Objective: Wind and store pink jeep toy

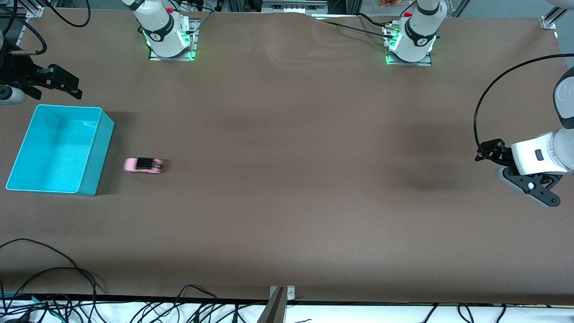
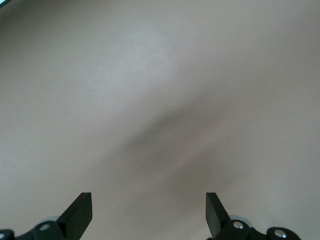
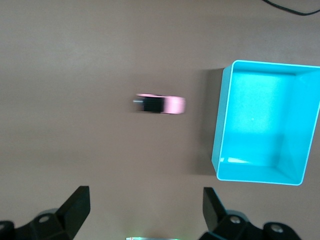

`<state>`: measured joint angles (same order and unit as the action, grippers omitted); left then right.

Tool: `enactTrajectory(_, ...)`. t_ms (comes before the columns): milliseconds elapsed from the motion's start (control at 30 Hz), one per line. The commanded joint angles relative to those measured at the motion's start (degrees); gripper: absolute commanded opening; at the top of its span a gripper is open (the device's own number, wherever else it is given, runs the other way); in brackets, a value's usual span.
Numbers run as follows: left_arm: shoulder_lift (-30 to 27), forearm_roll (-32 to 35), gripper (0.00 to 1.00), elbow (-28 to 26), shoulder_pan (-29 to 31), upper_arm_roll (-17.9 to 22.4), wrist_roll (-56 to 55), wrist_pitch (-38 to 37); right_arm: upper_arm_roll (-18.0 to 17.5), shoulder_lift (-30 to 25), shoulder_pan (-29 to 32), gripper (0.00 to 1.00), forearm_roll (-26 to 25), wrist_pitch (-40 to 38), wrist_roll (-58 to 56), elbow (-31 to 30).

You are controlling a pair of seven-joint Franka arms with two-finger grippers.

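Note:
The pink jeep toy (image 1: 143, 165) stands on the brown table beside the teal bin (image 1: 96, 157), toward the left arm's end of it. Its outline is smeared along its length. In the right wrist view the jeep (image 3: 160, 105) and the empty bin (image 3: 222, 115) lie below my right gripper (image 3: 145, 205), which is open and holds nothing. In the front view the right gripper (image 1: 67, 87) hangs over the table's edge at the right arm's end, apart from the bin. My left gripper (image 1: 531, 184) hangs open over bare table (image 2: 150, 100) at the left arm's end, its fingers (image 2: 80, 212) wide apart.
My arm bases (image 1: 168, 40) (image 1: 410, 42) stand at opposite ends of the table. Loose black cables (image 1: 54, 269) lie at the edge nearest the front camera, at the right arm's end. A cable (image 1: 482, 103) loops above the left arm.

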<state>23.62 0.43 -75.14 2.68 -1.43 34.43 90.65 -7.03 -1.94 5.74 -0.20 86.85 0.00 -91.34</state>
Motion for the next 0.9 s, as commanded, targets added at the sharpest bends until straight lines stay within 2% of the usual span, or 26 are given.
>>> enactTrajectory(0, -0.85, 0.27, 1.00, 0.79, -2.50, 0.64, -4.72, -3.11, -0.08, 0.54, -0.03, 1.00, 0.37, -0.98, 0.61, 1.43)
enactTrajectory(300, -2.61, 0.18, 1.00, 0.70, -4.09, 2.22, -5.78, -2.50, -0.08, 0.54, -0.03, 1.00, 0.37, -0.98, 0.53, 1.43)
enactTrajectory(467, -4.80, -0.26, 1.00, -1.05, -4.17, 3.19, -7.01, 1.98, -0.08, 0.54, -0.03, 1.00, 0.37, -0.98, 0.61, 1.43)
enactTrajectory(700, -11.48, -0.17, 1.00, -9.04, -5.84, 3.63, -19.13, 2.77, 0.00, 0.54, -0.03, 1.00, 0.37, -0.80, 0.61, 1.43)
enactTrajectory(867, -16.75, 0.18, 1.00, -14.67, -5.84, 3.63, -20.99, 2.78, 0.00, 0.54, -0.03, 1.00, 0.28, -0.63, 0.61, 1.43)
